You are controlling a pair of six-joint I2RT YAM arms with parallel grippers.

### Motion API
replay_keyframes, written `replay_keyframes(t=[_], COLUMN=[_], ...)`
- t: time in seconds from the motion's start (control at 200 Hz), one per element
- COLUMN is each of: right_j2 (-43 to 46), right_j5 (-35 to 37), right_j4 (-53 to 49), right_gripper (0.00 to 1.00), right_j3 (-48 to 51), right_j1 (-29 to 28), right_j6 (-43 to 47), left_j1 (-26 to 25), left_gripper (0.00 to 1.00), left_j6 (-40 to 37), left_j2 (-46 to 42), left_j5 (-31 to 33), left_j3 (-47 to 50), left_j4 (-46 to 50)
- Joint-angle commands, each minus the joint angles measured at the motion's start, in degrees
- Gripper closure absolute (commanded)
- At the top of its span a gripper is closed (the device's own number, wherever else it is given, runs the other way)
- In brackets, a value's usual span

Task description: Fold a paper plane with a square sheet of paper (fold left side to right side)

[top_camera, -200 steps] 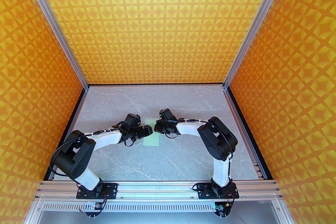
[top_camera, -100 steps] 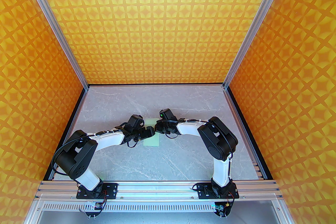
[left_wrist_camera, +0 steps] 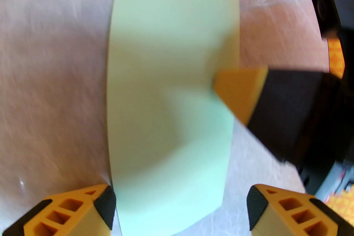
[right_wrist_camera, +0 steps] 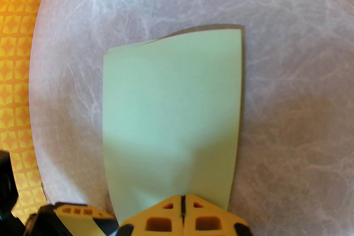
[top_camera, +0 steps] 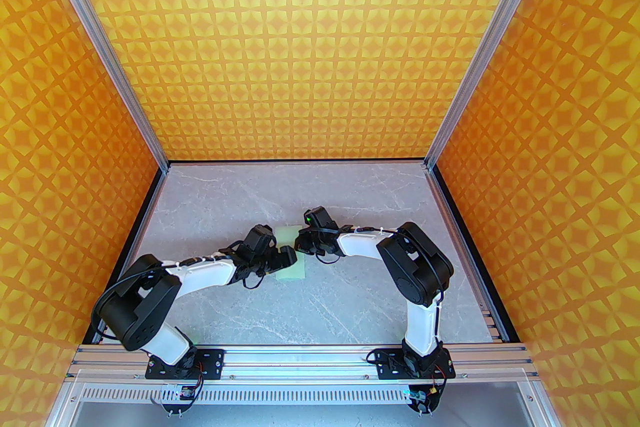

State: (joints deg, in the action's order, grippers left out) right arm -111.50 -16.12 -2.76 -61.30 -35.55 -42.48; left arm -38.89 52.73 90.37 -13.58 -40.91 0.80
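Observation:
The sheet of paper (top_camera: 293, 271) lies on the table as a pale mint-green rectangle, folded in half; two layers show at its far end (right_wrist_camera: 171, 96). A paper plane is out of view. My left gripper (top_camera: 286, 258) hovers open over the sheet's near half, its fingers (left_wrist_camera: 103, 200) straddling the sheet's width (left_wrist_camera: 166, 85). My right gripper (top_camera: 299, 249) is shut, with its joined tips (right_wrist_camera: 182, 203) pressed down on the sheet's right edge. That same orange tip (left_wrist_camera: 239, 91) shows in the left wrist view.
The grey marble table (top_camera: 310, 305) runs between orange patterned walls with aluminium posts (top_camera: 467, 69). Both arms meet at the table's middle, wrists close together. A left finger (right_wrist_camera: 78, 214) sits just beside the right gripper.
My left arm has swung right and nearer, bringing its open gripper further over the sheet. The right arm has not moved, but the sheet's near end has shifted slightly right.

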Motion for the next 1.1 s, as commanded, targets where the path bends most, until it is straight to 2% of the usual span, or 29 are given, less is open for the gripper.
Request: replay_keyframes(t=[0.0, 0.255, 0.465, 0.595, 0.92, 1.095], right_j2=[-3.12, -3.3, -2.78, -1.92, -1.59, -1.86], right_j5=[0.63, 0.57, 0.9, 1.53, 1.89, 1.62], right_j4=[-3.26, -3.18, -3.73, -3.61, -2.39, -1.98], right_gripper=[1.0, 1.0, 1.0, 1.0, 1.0, 1.0], right_j3=[-0.24, -0.14, 0.24, 1.06, 2.8, 3.01], right_j1=[-0.39, -0.4, -0.42, -0.4, -1.1, -1.1], right_j6=[0.82, 0.83, 0.95, 0.39, -0.85, -0.77], left_j1=[-1.45, -1.45, -1.21, -0.93, -1.34, -2.0], left_gripper=[0.17, 0.16, 0.15, 0.13, 0.13, 0.13], left_j6=[1.01, 1.95, -0.17, -1.13, -1.96, -2.46], left_j2=[-2.29, -3.33, -5.88, -3.11, 5.18, 8.67], left_j5=[-4.95, -6.62, 2.97, 9.04, 14.62, 14.73], left_j3=[0.94, 2.96, -0.07, -4.76, -11.23, -13.89], left_j4=[-0.94, -2.4, 7.12, 14.65, 19.48, 20.26])
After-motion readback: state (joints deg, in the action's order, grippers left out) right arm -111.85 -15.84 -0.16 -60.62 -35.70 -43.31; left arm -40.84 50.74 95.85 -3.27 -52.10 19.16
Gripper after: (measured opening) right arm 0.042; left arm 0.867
